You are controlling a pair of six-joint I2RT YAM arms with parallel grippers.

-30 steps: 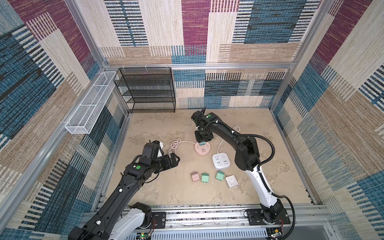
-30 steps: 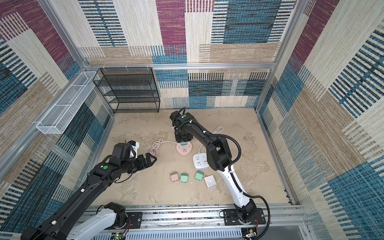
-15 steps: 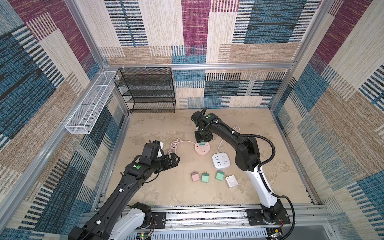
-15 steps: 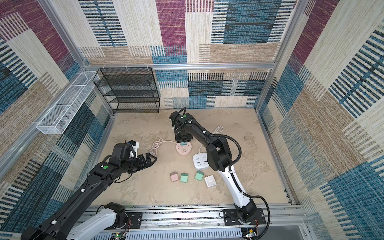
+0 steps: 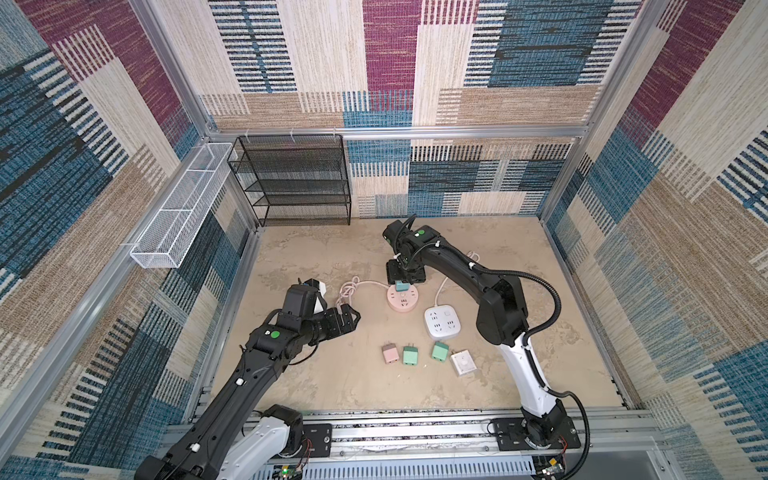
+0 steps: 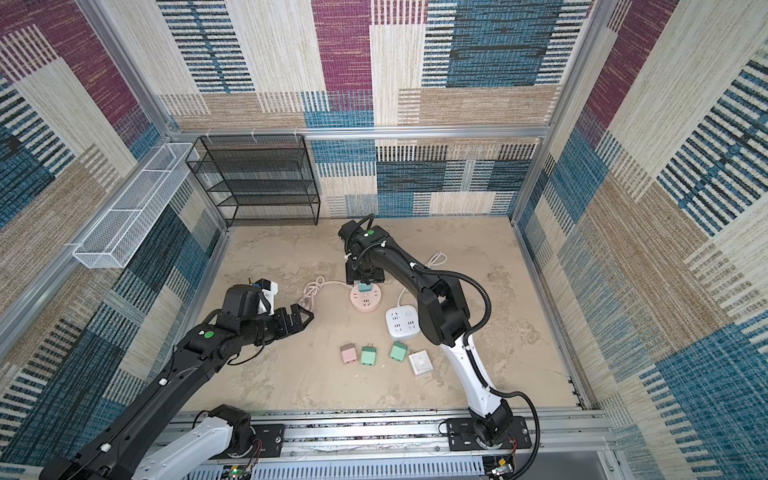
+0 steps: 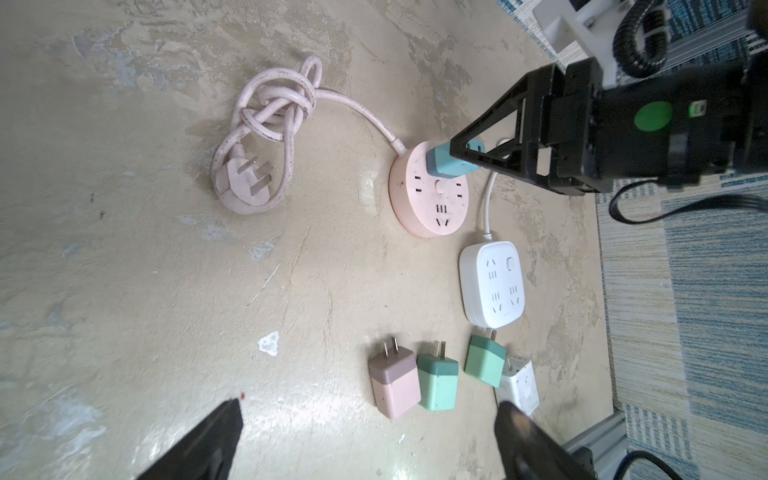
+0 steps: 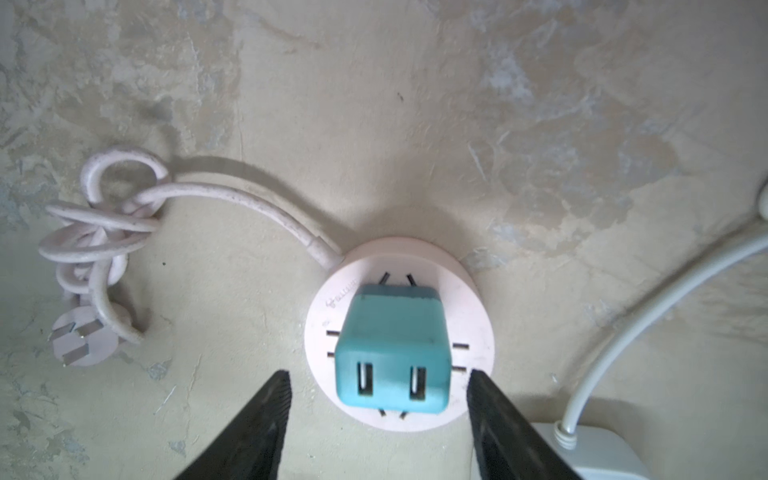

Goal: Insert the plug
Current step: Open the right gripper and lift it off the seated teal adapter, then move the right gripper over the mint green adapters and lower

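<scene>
We're over the sandy tabletop (image 5: 353, 395) now, eyes on the teal square charger plug (image 8: 392, 353). It stands upright on the round pink power strip (image 8: 478, 328), at the strip's 12 o'clock edge in both top views, with its two USB slots facing up at the right wrist camera. The right gripper (image 8: 377, 376) hangs directly above it, black jaws spread, one finger on each side of the teal body with a sliver of table showing between finger and plug, so nothing is pinched. We'd say the plug looks seated flush, though its prongs are hidden beneath it and we cannot tell how deep they go. At the strip's 8 o'clock, well apart, the left gripper (image 5: 351, 318) hovers above the table with jaws thrown wide and nothing between them. The strip's pink cable (image 5: 348, 291) runs off toward 9 o'clock into a loose knotted coil ending in its own three-pin plug. At 4 o'clock, just beside the pink strip, lies the white square power strip (image 5: 442, 323), its white cord curling away toward 12. Down at 6 o'clock we have a row lying loose on the table: a dusty-pink charger plug (image 5: 390, 353), a mint-green charger plug (image 5: 409, 355), a second mint-green charger plug (image 5: 439, 351) and a white square adapter (image 5: 462, 362). Far back around 11 o'clock a black mesh shelf rack (image 5: 291, 183) stands against the wall, and a white wire basket (image 5: 178, 216) hangs on the side rail at 10.
</scene>
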